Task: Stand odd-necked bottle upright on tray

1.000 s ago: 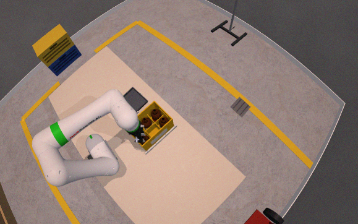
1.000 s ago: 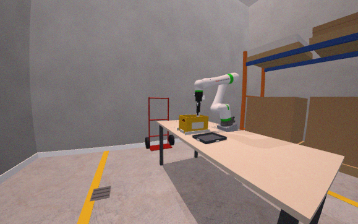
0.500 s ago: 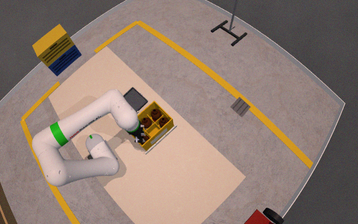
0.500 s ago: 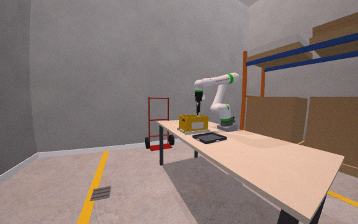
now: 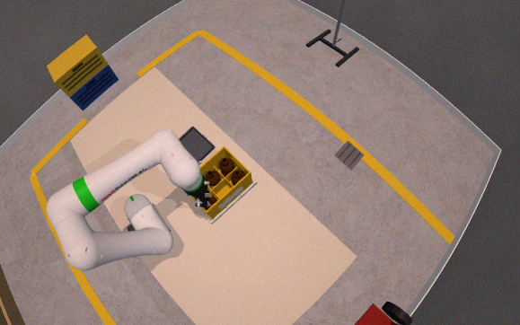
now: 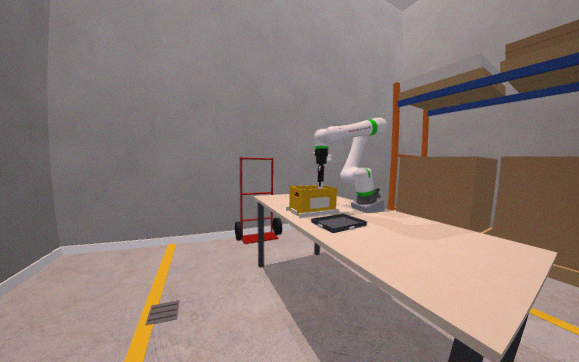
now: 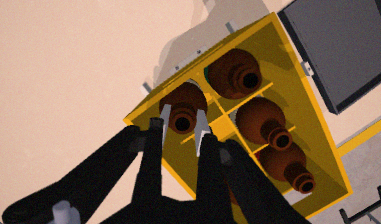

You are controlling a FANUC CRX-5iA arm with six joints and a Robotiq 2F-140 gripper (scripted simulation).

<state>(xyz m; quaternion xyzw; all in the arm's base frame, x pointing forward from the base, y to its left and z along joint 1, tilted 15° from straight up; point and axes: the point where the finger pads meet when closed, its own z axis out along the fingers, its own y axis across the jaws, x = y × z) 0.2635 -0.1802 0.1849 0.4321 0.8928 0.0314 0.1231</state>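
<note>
- White six-joint arm [image 5: 119, 175] with green bands: mounted at the table's edge, reaching over the pale beige table top [image 6: 418, 250] and pointing straight down into the crate.
- Black two-finger gripper [image 7: 182, 131]: clamped on the neck of a brown glass bottle [image 7: 183, 102], one silver fingertip [image 7: 164, 122] on each side just below the opening.
- That bottle stands upright in a corner cell of the yellow plastic crate [image 7: 318, 132], on the side away from the tray.
- Three other brown bottles [image 7: 234, 74] show in the wrist view, each upright in its own cell; the fifth I can't make out, fingers in the way.
- Dark grey flat tray [image 7: 336, 47]: on the table just beside the crate, nothing on it.
</note>
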